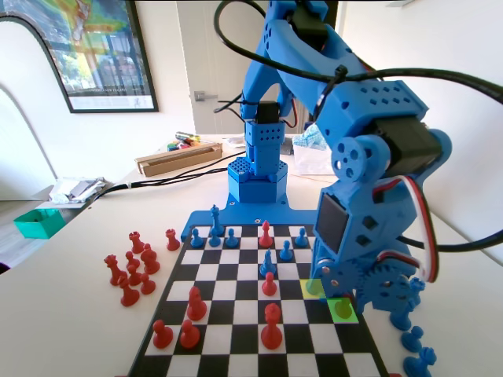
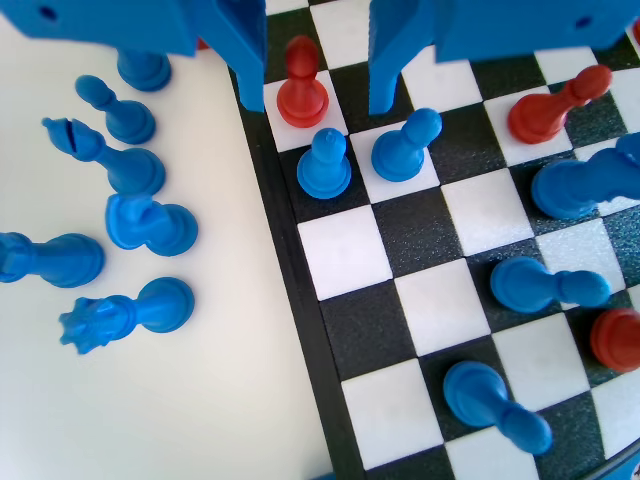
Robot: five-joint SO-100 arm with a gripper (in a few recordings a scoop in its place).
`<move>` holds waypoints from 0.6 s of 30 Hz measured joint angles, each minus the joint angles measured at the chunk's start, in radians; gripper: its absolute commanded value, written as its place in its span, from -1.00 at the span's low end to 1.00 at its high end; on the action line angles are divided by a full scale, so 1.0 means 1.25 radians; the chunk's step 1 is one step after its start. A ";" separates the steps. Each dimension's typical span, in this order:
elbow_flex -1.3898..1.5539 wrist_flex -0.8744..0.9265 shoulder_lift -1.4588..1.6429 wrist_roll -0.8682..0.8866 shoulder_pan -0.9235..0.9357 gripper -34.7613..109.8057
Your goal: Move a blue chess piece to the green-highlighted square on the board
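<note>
Two blue jaws hang slightly apart at 12 o'clock in your wrist view, so the gripper (image 2: 318, 102) is only a little open and clamps nothing. You work on a smooth, matte white table (image 1: 71, 314) in a bright room with pale walls. In the fixed view a framed poster (image 1: 94, 47) hangs at 10 o'clock, a flat cardboard box (image 1: 177, 157) lies behind the board, and a green tray (image 1: 35, 222) sits at 9 o'clock. The board (image 1: 224, 314) is flat, with white squares and grainy black ones inside a dark border. Glossy red captured pieces (image 1: 130, 271) cluster off its 9 o'clock side. In the wrist view, blue pieces (image 2: 130, 230) stand on the table at 9 o'clock. The blue chess piece (image 2: 324, 165) is shiny moulded plastic, with a ball head and a flared round base. It stands upright in the board's edge column, just below the jaws and untouched. A second blue pawn (image 2: 405, 145) stands just beside it, and a red pawn (image 2: 302, 88) stands between the jaws. In the fixed view the green-highlighted square (image 1: 351, 316) glows at 5 o'clock beneath the blue arm (image 1: 369, 157), with a rounded tinted shape on it that you cannot identify.
</note>
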 measured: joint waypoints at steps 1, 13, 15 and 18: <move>0.000 0.000 0.000 0.000 0.005 -0.46; -0.002 -0.013 0.000 0.000 0.007 -0.51; -0.002 -0.013 0.000 0.000 0.007 -0.51; -0.016 -0.007 0.000 0.002 0.007 -0.51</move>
